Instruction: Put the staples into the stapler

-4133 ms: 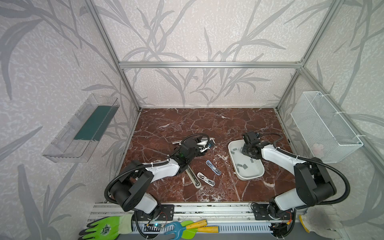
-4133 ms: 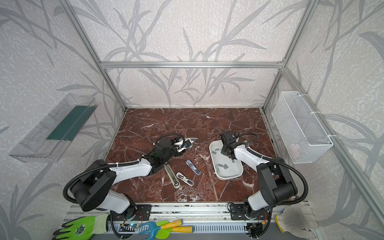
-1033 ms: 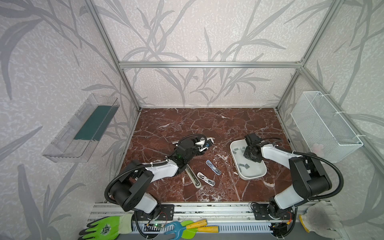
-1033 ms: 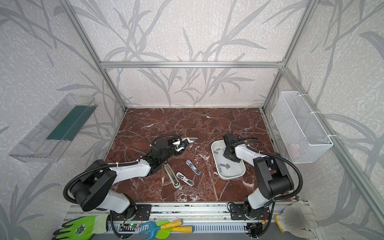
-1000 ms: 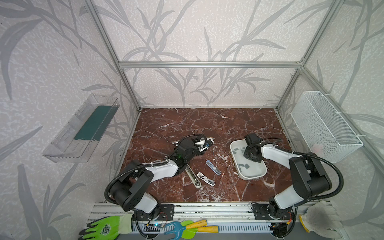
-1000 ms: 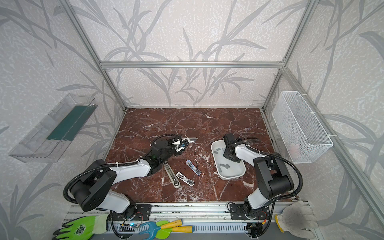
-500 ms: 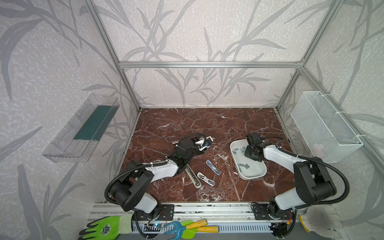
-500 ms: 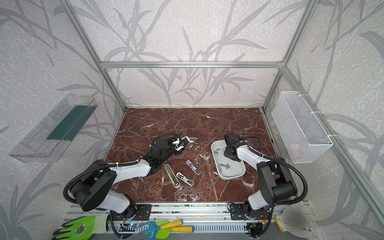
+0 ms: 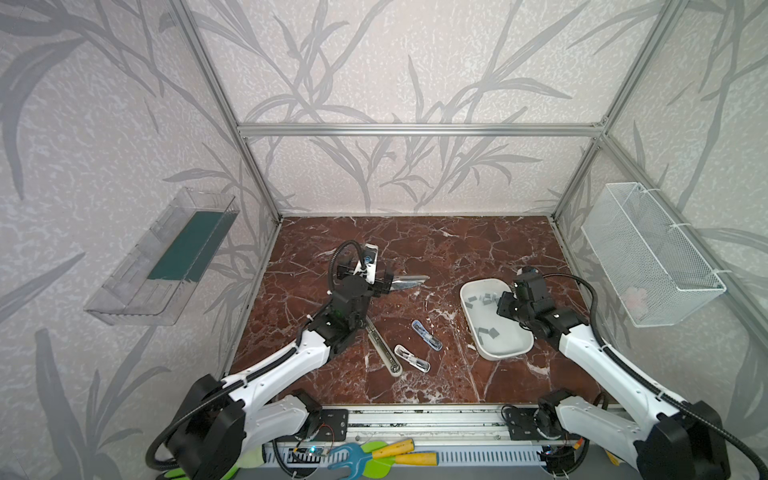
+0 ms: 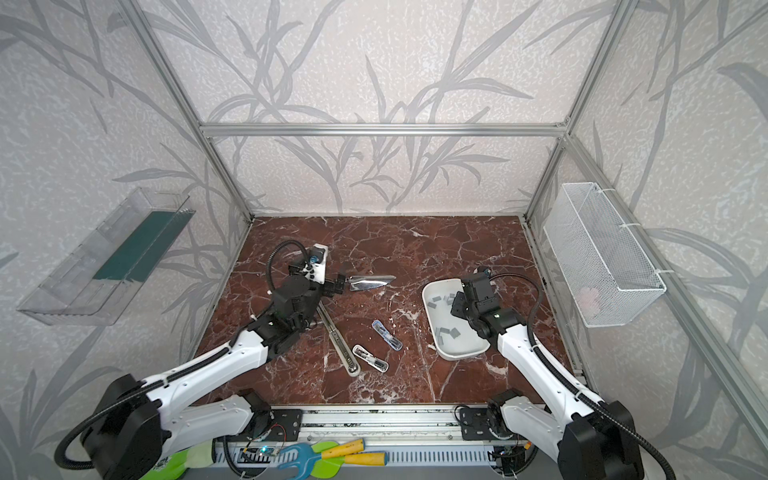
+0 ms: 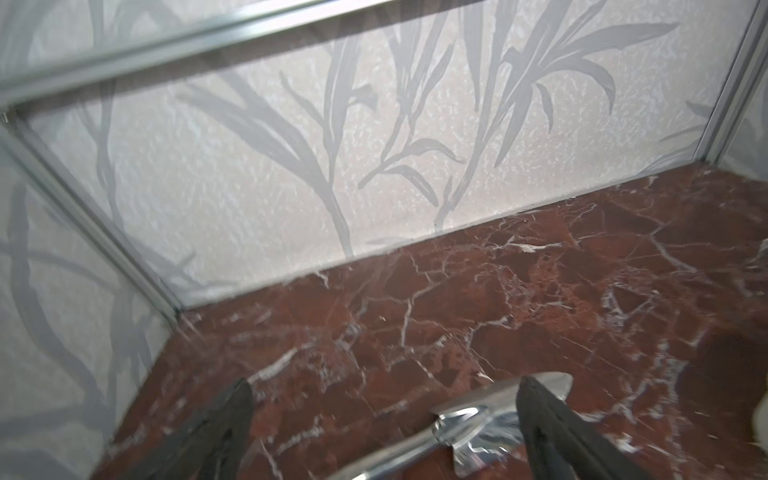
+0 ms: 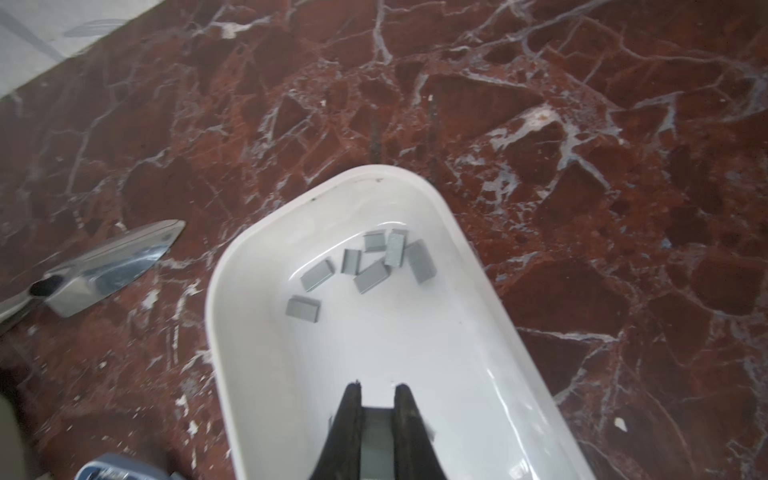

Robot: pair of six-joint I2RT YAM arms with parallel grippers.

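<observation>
**Right claw grips a strip of staples over the tray; left claw spread wide above the table**

The right claw (image 12: 378,388) is clenched on one grey strip of staples (image 12: 376,440). The strip sits pinched between its two dark fingers (image 12: 353,415), over the inside of the white tray (image 12: 216,316). Whether the strip touches the tray floor cannot be told. More staples (image 12: 374,270) lie loose in a small cluster toward the tray's far end. In a top view another few (image 9: 487,332) lie nearer its middle. The tray stands on the right side of the table (image 9: 457,249).

The left claw (image 11: 385,382) is released, its fingers (image 11: 232,419) spread wide and high over the table, left of the middle. A shiny metal trowel lies flat on the table. It is well below the fingers and is not pinched. In both top views it points right, toward the tray and well apart from it.

A long pale rail (image 9: 382,347) runs from beneath the left arm toward the near edge. Whether it joins the trowel cannot be told. A small blue stapler (image 9: 427,335) and a second small stapler (image 9: 411,358) lie between the rail and the tray.
</observation>
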